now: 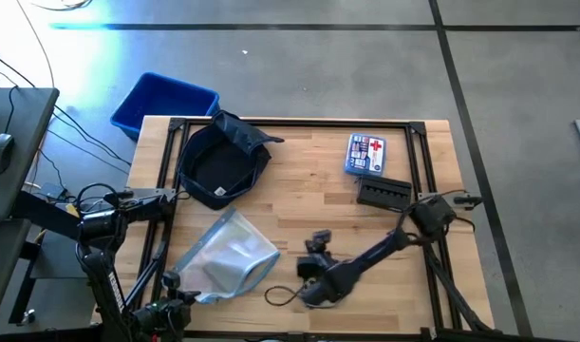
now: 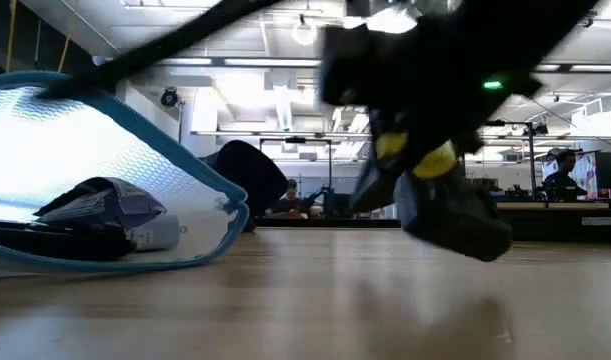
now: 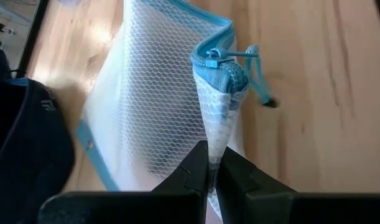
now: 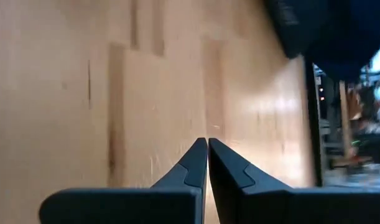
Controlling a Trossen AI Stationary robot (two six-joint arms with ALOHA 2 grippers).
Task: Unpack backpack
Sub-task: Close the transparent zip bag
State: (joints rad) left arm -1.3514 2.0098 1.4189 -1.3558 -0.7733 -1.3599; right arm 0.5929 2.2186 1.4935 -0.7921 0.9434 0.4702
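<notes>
The dark navy backpack [image 1: 218, 161] lies open on its back at the far left of the table, its lining showing. It also shows as a dark mound [image 2: 250, 175] in the low view. A clear mesh zip pouch [image 1: 228, 258] with blue trim lies near the left front, with dark items inside [image 2: 95, 215]. My left gripper [image 1: 178, 285] is shut on the pouch's near left end. My right gripper [image 4: 207, 152] is shut on nothing. It hovers low over bare wood right of the pouch [image 1: 316, 249]. My left gripper pinches the pouch's narrow side edge [image 3: 213, 134] between its two fingers, just below the zipper's end and pull [image 3: 213, 56]. It comes in from the table's near left side. The pouch's lower side rests on the table while its upper layer stands raised [image 2: 105, 110].
A bright blue bin [image 1: 163, 103] sits off the table's far left corner. A first-aid box [image 1: 365, 154] and a flat black item [image 1: 383, 193] lie at the far right. Bare wood spans the middle of the table [image 1: 308, 190]. People sit in the room beyond [image 2: 565, 170].
</notes>
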